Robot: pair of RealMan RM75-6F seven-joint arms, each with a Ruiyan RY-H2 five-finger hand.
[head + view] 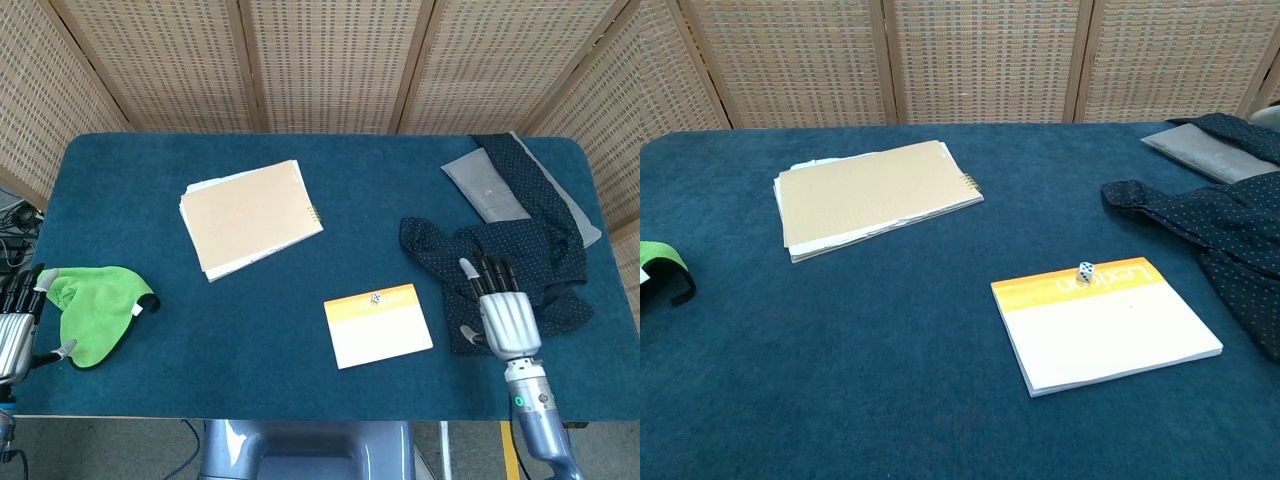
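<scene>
Near the table's [250, 390] front right corner, the right hand [505, 315] hovers with fingers spread, holding nothing, over the dotted dark cloth [520, 260]. At the front left edge the left hand [15, 325], partly cut off, hovers open above the green cloth's edge. Bare table separates them around the yellow-topped notepad [378, 326], which carries a small die [1085, 269]. Farther back lies the brown notebook [252, 215].

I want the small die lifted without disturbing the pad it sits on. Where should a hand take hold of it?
Pinch the die by two opposite side faces, coming straight down from above. It sits free on the orange band of the notepad, so probably nothing blocks its sides.
</scene>
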